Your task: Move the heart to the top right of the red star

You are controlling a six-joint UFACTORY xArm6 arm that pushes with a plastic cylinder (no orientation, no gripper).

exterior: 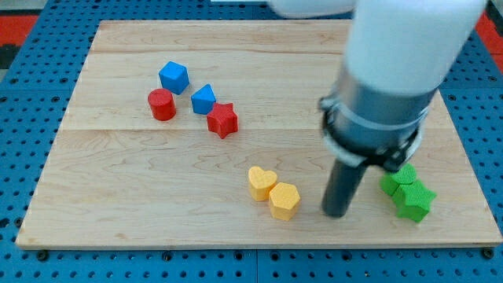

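Observation:
The yellow heart [262, 182] lies at the lower middle of the wooden board, touching a yellow hexagon [284, 200] at its lower right. The red star [223, 119] sits up and to the left of the heart, touching a blue triangular block [203, 99]. My tip [336, 212] rests on the board to the right of the yellow hexagon, a short gap away, and well to the right of the heart. The arm's body hides part of the board above the tip.
A blue cube [174, 77] and a red cylinder [162, 104] lie at the upper left near the star. Two green blocks [409, 192] sit at the lower right, close to my tip. The wooden board [118, 196] lies on a blue pegboard.

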